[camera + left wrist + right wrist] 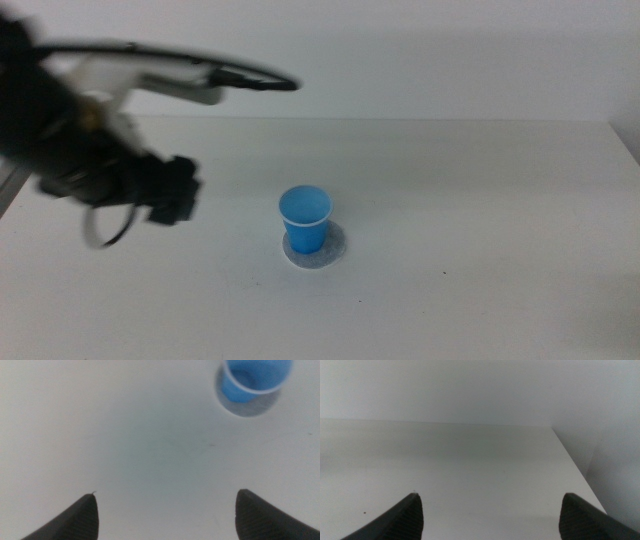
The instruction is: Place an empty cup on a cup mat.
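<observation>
The bright blue cup [305,220] stands upright on the grey speckled cup mat [333,250] near the middle of the white table. In the left wrist view the cup [252,380] sits on the mat [247,407], well beyond the jaws. My left gripper [175,190] hangs above the table to the left of the cup, apart from it, with its jaws wide open and empty [165,510]. My right gripper [487,510] is open and empty, out of the middle view, facing bare table and wall.
The white table [480,200] spreads around the cup. Its right edge [570,455] shows in the right wrist view, with the wall behind. A small dark speck [443,274] lies right of the mat.
</observation>
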Available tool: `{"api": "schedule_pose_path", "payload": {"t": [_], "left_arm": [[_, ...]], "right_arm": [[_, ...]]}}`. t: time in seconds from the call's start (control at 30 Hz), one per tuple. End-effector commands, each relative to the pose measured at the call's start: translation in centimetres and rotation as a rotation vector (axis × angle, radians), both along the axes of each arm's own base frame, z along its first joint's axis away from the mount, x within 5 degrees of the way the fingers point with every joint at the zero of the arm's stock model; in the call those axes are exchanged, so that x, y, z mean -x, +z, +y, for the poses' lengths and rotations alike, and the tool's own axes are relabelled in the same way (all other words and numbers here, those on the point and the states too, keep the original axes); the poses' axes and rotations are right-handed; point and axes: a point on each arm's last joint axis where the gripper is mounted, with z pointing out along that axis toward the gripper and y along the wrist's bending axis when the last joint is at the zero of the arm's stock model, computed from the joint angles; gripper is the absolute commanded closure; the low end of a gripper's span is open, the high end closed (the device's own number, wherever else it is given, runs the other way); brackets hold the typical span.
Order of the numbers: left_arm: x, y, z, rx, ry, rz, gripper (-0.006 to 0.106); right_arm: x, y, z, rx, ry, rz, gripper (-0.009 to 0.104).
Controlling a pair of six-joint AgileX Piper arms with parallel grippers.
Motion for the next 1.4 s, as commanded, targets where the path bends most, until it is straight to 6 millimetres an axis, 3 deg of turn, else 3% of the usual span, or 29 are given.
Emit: {"api": "schedule_pose_path", "payload": {"t": [0.0,0.13,0.33,0.47,0.67,0.83,1.03,1.1,1.37], "left_arm": [[1.8,0.2,1.6,0.009,0.041,-0.083,0.007],[4.7,0.0,3.6,0.062,0.078,-0.187,0.007],[8.5,-1.2,6.4,0.205,0.1,-0.587,0.007],[11.5,-4.2,8.3,0.236,0.185,-0.765,0.007],[15.0,-9.7,9.3,0.259,0.291,-0.818,0.007],[16.1,-11.9,9.5,0.253,0.282,-0.916,0.007],[16.6,-13.1,9.5,0.269,0.278,-1.017,0.007],[17.0,-12.6,9.6,0.277,0.279,-1.091,0.007],[17.0,-13.1,9.8,0.265,0.321,-1.039,0.007]], "right_arm": [[0.0,0.0,0.0,0.007,0.002,-0.008,0.002],[0.0,0.0,0.0,0.007,0.002,-0.008,0.002],[0.0,0.0,0.0,0.007,0.002,-0.008,0.002],[0.0,0.0,0.0,0.007,0.002,-0.008,0.002],[0.0,0.0,0.0,0.007,0.002,-0.008,0.002],[0.0,0.0,0.0,0.007,0.002,-0.008,0.002],[0.0,0.0,0.0,0.007,0.002,-0.008,0.002],[0.0,0.0,0.0,0.007,0.002,-0.008,0.002],[0.0,0.0,0.0,0.007,0.002,-0.008,0.002]]}}
